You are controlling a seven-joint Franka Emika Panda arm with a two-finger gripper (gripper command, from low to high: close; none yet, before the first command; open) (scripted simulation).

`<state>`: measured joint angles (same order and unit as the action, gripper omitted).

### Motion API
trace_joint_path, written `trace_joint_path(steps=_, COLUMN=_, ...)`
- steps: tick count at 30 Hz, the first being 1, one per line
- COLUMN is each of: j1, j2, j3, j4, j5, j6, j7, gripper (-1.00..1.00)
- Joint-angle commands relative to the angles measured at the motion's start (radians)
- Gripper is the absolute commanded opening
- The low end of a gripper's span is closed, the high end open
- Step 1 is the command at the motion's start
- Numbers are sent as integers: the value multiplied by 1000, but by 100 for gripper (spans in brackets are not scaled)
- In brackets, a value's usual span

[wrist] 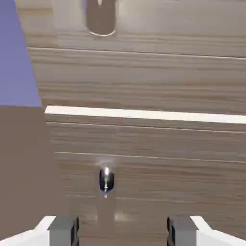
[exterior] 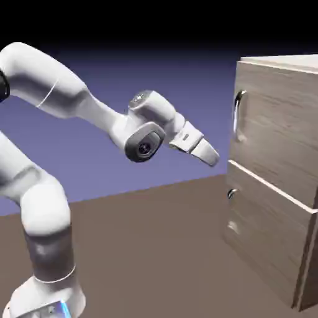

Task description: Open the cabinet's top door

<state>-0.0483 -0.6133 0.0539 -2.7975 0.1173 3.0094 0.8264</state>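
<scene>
Arm extends from lower left, forearm angled downward, gripper [exterior: 211, 155] pointing right and slightly down toward the cabinet [exterior: 279, 180], well apart from it. Jaws stand spread and empty. Top door [exterior: 276, 124] appears closed, its silver bar handle [exterior: 237, 113] untouched; small knob [wrist: 106, 181] lies ahead between the fingertips [wrist: 63, 229].

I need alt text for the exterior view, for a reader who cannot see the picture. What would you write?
A white robot arm reaches from the left toward a wood-grain cabinet on the right, its open hand in the air, apart from the cabinet front. The top door is shut, with a curved silver handle near its left edge; a shorter panel sits below.
</scene>
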Motion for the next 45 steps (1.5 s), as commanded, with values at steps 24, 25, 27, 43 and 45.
trace_joint_path(steps=24, j1=-536, j2=-385, j3=479, j4=112, j5=1044, j6=-245, j7=759, gripper=0)
trace_joint_path(steps=25, j1=-559, j2=-401, j3=499, j4=116, j5=1087, j6=-256, j7=791, gripper=0)
trace_joint_path(steps=27, j1=-603, j2=-433, j3=539, j4=125, j5=1174, j6=-276, j7=854, gripper=0)
trace_joint_path(steps=43, j1=-961, j2=-690, j3=859, j4=200, j5=1870, j6=-440, j7=1361, gripper=0)
trace_joint_path(steps=45, j1=-1005, j2=-722, j3=899, j4=209, j5=1957, j6=-460, j7=1424, gripper=0)
